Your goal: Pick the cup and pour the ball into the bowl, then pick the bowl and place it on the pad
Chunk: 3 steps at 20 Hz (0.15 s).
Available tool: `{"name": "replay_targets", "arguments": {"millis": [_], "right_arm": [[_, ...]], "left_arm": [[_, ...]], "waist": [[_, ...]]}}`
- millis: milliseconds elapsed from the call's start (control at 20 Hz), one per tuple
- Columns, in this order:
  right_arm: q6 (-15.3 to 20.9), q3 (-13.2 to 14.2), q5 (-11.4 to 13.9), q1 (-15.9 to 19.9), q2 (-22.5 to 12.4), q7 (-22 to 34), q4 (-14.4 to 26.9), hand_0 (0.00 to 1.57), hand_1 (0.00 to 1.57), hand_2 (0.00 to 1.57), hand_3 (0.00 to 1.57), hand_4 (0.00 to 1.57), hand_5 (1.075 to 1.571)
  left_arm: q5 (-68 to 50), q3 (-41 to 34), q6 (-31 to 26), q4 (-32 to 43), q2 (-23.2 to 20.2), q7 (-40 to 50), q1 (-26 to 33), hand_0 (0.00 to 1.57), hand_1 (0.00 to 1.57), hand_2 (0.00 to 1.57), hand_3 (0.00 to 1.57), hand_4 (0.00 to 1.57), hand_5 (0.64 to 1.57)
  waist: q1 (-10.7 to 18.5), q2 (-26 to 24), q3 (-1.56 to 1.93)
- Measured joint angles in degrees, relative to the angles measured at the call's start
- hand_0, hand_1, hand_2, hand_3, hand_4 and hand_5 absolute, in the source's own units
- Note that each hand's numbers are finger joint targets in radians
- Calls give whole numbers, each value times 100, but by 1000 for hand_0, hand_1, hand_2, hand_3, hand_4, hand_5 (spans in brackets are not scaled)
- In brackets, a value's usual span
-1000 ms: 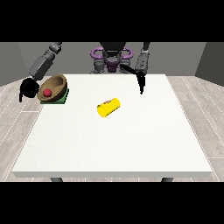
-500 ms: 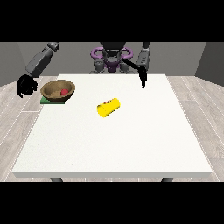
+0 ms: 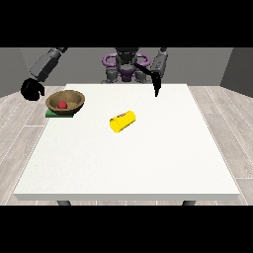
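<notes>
A yellow cup lies on its side near the middle of the white table. At the far left a brown wooden bowl rests on a green pad, with a red ball inside it. The hand at the view's left hovers beyond the table's left edge, apart from the bowl, its fingers curled around nothing. The hand at the view's right hangs over the table's far edge with straight fingers pointing down, holding nothing.
The robot's torso stands behind the table's far edge. Wooden floor surrounds the table.
The bowl has settled level on the pad. The hand at the view's left let go of it and lifted up. The other hand lifted slightly.
</notes>
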<state>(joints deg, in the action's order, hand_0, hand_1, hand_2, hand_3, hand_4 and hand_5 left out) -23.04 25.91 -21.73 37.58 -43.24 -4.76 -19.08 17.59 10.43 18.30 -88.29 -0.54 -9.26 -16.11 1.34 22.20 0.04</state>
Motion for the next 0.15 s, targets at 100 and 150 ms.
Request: {"name": "replay_targets", "arguments": {"millis": [100,150], "right_arm": [[114,-6,-3,46,-106,179,-63,771,771,849,0,358,1375],[168,-34,25,92,-196,267,-128,501,501,238,0,381,1087]], "left_arm": [[-55,-6,58,297,20,-50,-9,0,0,0,0,0,682],[-92,32,92,449,28,-110,25,0,0,0,0,0,682]], "waist": [[-54,-208,-2],[-65,-319,-4]]}}
